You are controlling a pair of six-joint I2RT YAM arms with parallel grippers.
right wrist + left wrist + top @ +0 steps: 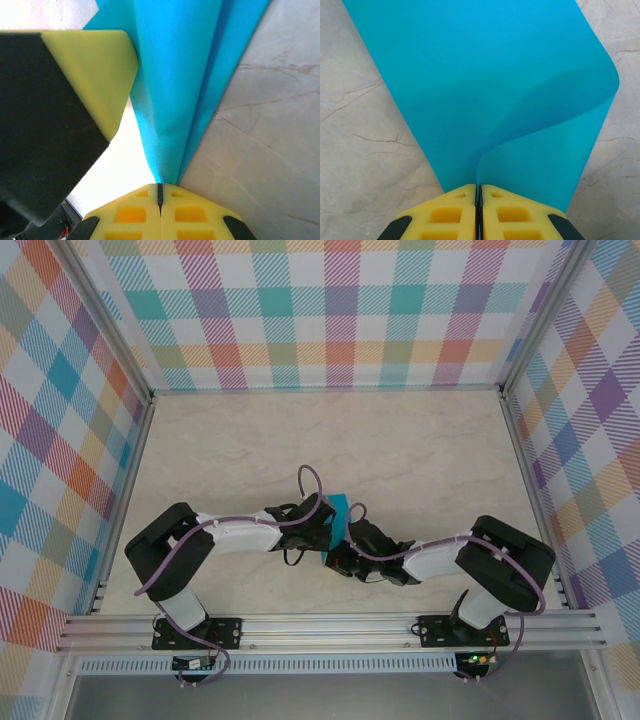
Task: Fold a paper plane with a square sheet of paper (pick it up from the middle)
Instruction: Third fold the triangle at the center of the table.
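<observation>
Table of pale marble look has both arms meeting near its middle, toward the near side. The teal square sheet of paper is held up between them, with its right side curling over. The left gripper is closed on one edge, and the right gripper is pinched tight on another.

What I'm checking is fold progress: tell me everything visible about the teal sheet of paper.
The sheet of paper is thin, plain, matte teal-blue. It is held by both arms over the pale marbled table. The left gripper is shut on one edge, where a layer curls over in a soft, uncreased bend. The right gripper is shut on another spot, where the sheet gathers into long ridges.
</observation>
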